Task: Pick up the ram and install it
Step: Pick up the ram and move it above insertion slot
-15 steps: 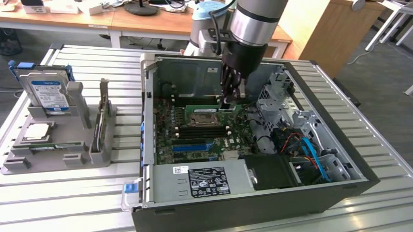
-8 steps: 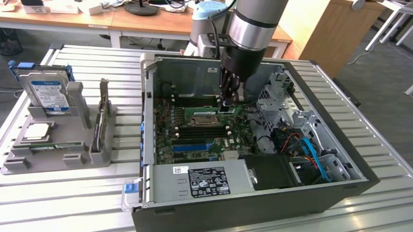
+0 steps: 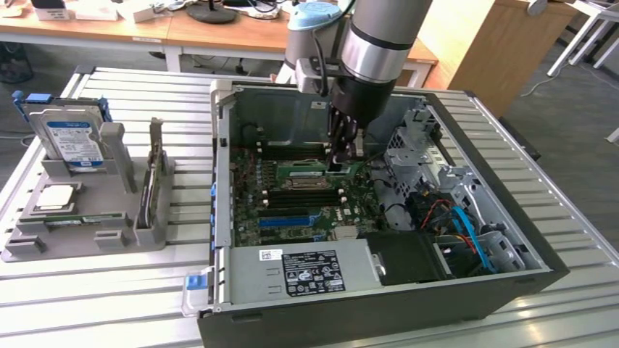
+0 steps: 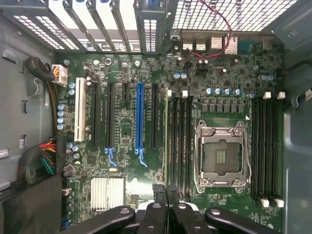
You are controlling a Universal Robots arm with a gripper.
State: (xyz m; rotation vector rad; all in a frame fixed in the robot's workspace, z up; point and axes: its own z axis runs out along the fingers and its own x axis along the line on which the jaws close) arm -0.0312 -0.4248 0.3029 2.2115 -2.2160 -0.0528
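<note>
Well, seen edge-on from the wrist, the ram (image 4: 167, 141) is a thin pale-green line whose long axis runs straight out from the fingers (image 4: 157, 196), parallel to the black memory slots (image 4: 181, 141) just beside it and the CPU socket (image 4: 222, 156) beyond those. The gripper (image 4: 166, 191) is pinched almost fully together on the ram's near end, which the fingers hide. Whether the stick sits in its slot on the motherboard (image 4: 122, 146) or just above it cannot be told.
</note>
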